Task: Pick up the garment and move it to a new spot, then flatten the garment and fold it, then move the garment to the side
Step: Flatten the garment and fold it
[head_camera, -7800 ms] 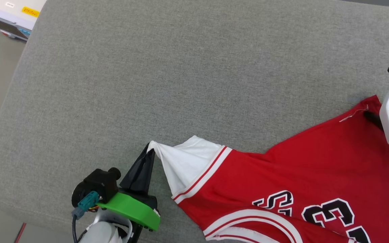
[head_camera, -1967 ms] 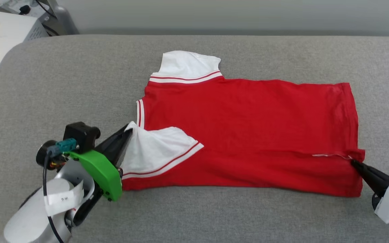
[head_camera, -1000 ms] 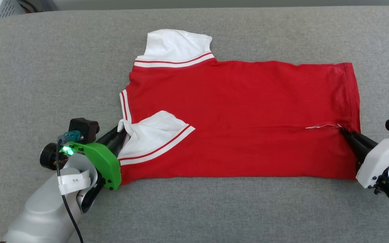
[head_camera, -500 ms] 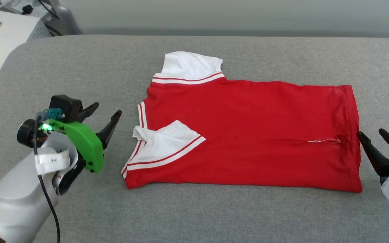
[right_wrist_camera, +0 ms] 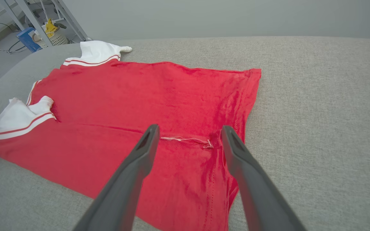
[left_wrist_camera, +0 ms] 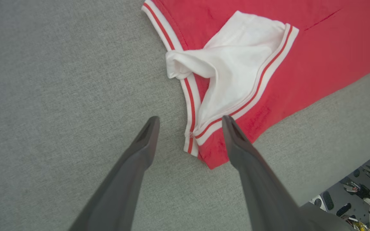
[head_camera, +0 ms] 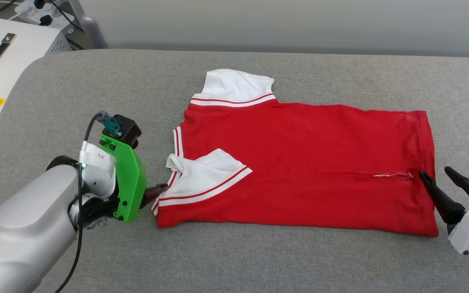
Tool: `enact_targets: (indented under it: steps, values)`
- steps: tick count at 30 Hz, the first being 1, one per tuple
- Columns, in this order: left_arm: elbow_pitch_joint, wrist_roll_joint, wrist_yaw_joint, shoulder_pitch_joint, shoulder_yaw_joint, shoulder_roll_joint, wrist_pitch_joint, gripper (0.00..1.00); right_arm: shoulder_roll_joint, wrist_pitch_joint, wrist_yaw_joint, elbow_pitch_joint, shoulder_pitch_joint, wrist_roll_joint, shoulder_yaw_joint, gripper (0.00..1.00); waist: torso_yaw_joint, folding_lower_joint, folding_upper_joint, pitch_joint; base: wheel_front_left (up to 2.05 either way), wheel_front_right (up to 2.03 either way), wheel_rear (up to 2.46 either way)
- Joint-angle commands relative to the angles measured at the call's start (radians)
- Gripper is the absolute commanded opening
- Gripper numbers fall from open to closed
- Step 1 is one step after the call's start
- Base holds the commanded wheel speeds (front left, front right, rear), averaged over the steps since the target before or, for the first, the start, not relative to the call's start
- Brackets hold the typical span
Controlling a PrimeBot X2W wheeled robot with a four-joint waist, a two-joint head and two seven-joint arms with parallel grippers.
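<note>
One garment (head_camera: 307, 162). Two wide-open, empty pincers: left pincer (left_wrist_camera: 190, 118), seemingly half hidden by its green mount (head_camera: 128, 179), and right pincer (right_wrist_camera: 189, 127).

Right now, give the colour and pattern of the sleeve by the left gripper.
The sleeve: white, with a red-and-white striped edge; clearest in the left wrist view.
</note>
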Motion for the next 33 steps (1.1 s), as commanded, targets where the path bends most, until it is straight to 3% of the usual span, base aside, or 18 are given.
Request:
enact_targets:
  steps: [1,6,22,23,24,29,33]
  values:
    - [-0.005,-0.012,-0.003,-0.016,-0.017,0.003,0.032,1.0,0.009,0.007,-0.001,-0.006,0.013,-0.009,-0.008,1.0,-0.005,0.0,0.0,0.003,0.0,0.0,0.0]
    - [0.013,-0.014,-0.003,-0.007,-0.061,0.0,0.092,1.0,0.033,0.025,-0.001,-0.014,0.006,-0.018,-0.016,1.0,-0.021,0.0,0.0,0.016,0.0,0.0,0.0]
    - [0.243,-0.003,0.002,0.08,-0.11,-0.113,0.006,1.0,0.068,0.04,-0.001,0.004,-0.044,-0.04,0.0,1.0,-0.043,0.0,0.0,0.053,0.0,0.0,0.0]
    - [0.247,-0.007,0.001,0.084,-0.109,-0.118,-0.009,0.28,0.065,0.04,-0.001,0.004,-0.047,-0.047,0.003,1.0,-0.043,0.0,0.0,0.05,0.0,0.0,0.0]
    - [0.249,-0.01,0.0,0.087,-0.106,-0.121,-0.026,0.0,0.062,0.04,-0.001,0.004,-0.05,-0.053,0.005,1.0,-0.042,0.0,0.0,0.046,0.0,0.0,0.0]
    - [0.231,-0.011,-0.002,0.091,-0.097,-0.117,-0.116,0.0,0.041,0.053,-0.001,-0.003,-0.072,-0.092,-0.007,1.0,-0.041,0.0,0.0,0.015,0.0,0.0,0.0]
    - [0.192,-0.015,-0.003,0.093,-0.079,-0.094,-0.186,0.0,0.006,0.126,-0.001,-0.012,-0.09,-0.131,-0.025,1.0,-0.037,0.0,0.0,-0.007,0.0,0.0,0.0]
